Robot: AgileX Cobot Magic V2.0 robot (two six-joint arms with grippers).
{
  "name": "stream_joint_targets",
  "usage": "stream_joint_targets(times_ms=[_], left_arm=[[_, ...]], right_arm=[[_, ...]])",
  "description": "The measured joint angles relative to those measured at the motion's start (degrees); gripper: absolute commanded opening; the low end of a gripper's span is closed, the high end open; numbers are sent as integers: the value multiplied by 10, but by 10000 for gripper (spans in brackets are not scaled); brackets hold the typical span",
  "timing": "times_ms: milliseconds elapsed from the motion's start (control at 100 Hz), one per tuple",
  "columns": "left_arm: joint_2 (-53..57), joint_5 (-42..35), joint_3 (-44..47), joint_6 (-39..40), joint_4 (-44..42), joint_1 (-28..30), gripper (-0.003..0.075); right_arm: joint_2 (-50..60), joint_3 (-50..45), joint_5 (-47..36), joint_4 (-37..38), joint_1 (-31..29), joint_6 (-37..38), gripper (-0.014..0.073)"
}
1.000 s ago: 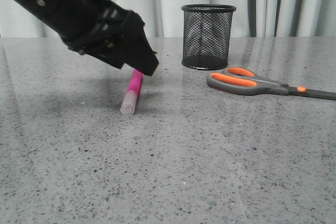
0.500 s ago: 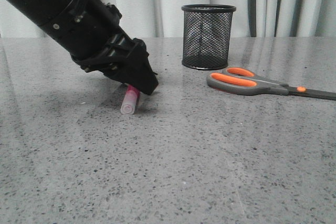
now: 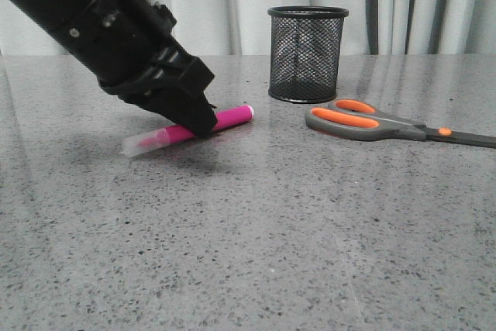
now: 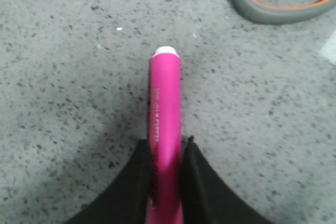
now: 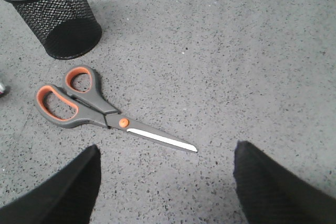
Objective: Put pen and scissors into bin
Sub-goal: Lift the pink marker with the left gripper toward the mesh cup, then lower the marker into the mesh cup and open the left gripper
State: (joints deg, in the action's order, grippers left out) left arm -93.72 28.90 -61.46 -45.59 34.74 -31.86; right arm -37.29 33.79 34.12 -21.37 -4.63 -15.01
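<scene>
Still, the bin (image 3: 308,53) holds nothing visible; left jaws clamp the pen (image 3: 225,121) — right jaws apart.

Bare tabletop (image 3: 256,246) up front – scissors (image 3: 387,124) just right of bin (image 3: 308,53), open mouth unblocked from above.
</scene>
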Motion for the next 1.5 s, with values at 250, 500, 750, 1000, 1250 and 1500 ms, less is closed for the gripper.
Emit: stream_joint_targets(times_ms=[250,500,750,1000,1250,1500], left_arm=[[93,-49,0,6,20,0,-19],[104,-117,-53,-39,114,-21,-20],[0,-168,-188,-51,146,-62,-19],[-138,-191,-321,-53,151,-75,-19],[-226,-193,-402,-53,151,-75,-19],[-250,-193,-406,-53,151,-75,-18]], right_arm=[[0,0,0,0,0,0,484],[0,0,0,0,0,0,484],[0,0,0,0,0,0,484],[0,0,0,0,0,0,484],[0,0,0,0,0,0,484],[0,0,0,-1,0,0,484]])
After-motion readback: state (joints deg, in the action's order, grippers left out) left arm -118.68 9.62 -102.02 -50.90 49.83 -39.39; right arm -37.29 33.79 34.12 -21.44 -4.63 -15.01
